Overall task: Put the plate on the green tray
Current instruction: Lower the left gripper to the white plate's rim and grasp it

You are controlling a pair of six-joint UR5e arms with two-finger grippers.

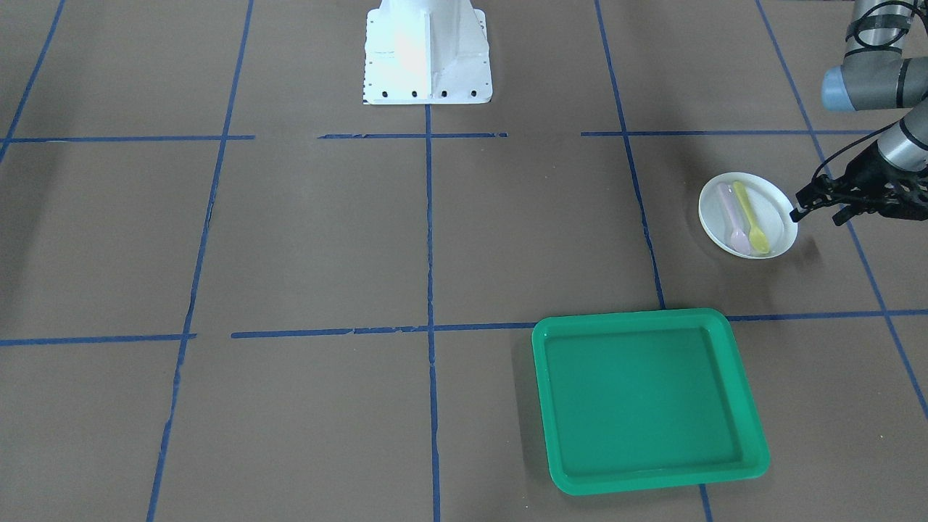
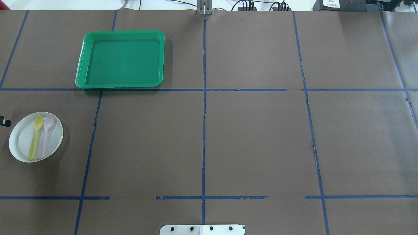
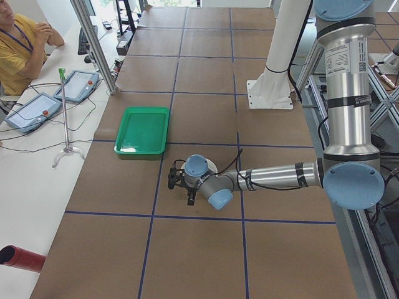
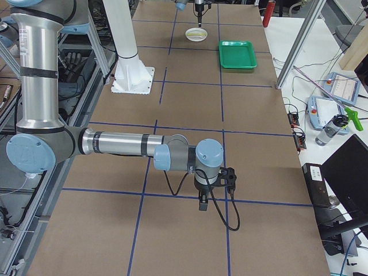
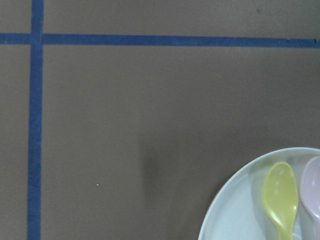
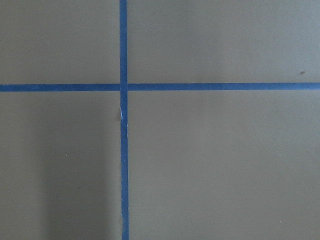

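Well, your left gripper (image 1: 818,216) has its jaws apart and grips nothing, one fingertip right at the rim of the plate (image 1: 777,206) (whether it touches is unclear); you cannot tell whether the right gripper (image 4: 214,187) is open or closed. The white plate lies on the table (image 1: 326,239), well apart from the green tray (image 1: 645,391), carrying a yellow spoon (image 1: 750,217) and a pink spoon (image 1: 731,214) side by side. Your left arm reaches in low, forearm nearly level.

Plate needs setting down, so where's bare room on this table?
The large rectangular bright green plastic tray is bare inside its lip. The brown table is bare across its middle squares between blue tape. Crowded: the small round white plastic plate, carrying a yellow plastic spoon and pink plastic spoon, left gripper beside its rim.
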